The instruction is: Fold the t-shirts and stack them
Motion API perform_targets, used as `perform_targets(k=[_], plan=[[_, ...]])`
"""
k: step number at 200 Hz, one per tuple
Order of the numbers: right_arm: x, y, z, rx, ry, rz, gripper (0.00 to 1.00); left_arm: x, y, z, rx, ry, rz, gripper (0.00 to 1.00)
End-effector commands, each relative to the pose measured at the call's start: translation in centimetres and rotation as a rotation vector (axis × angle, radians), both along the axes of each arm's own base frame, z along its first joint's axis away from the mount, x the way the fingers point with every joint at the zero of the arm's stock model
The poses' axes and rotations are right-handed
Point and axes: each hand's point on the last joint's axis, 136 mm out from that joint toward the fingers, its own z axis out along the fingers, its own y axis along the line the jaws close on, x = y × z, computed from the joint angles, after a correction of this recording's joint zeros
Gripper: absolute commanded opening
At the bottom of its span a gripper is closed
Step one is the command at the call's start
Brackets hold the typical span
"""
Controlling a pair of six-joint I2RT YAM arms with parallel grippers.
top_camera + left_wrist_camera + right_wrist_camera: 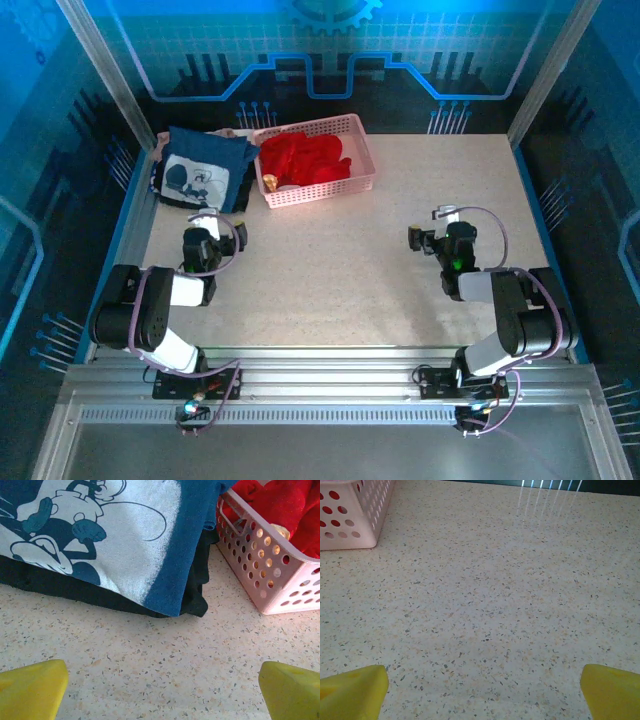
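Basket holds red shirt; navy shirt lies beside; left tool, right tool spread wide.

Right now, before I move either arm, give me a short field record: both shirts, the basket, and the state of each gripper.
navy blue cartoon-print t-shirt: looks folded, far left of speckled table, lying on dark cloth
bright red t-shirt: bunched inside pink plastic lattice basket
left gripper: open, empty, just short of the navy shirt
right gripper: open, empty, over bare tabletop
stack: already begun
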Motion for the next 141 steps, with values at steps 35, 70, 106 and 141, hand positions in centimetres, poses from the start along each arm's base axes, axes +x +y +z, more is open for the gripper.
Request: perform_targets(k=[35,70,106,141], plan=[[0.59,0.23,1.40,0.003,-0.048,0.009,1.00,0.73,-0.02,1.15,0.025,-0.035,0.000,0.99],[0.61,0.23,1.44,0.003,-0.049,0.009,1.00,0.69,-0.07,1.16,0.026,-0.037,-0.003,0.99],[0.62,0.25,1.45,0.002,-0.050,0.010,1.00,0.69,-0.08,1.15,0.026,-0.037,-0.003,0.99],[0.64,0.19,1.43,0.005,-0.047,0.009,1.00,0.76,-0.07,1.16,0.025,-0.035,-0.002,0.99]])
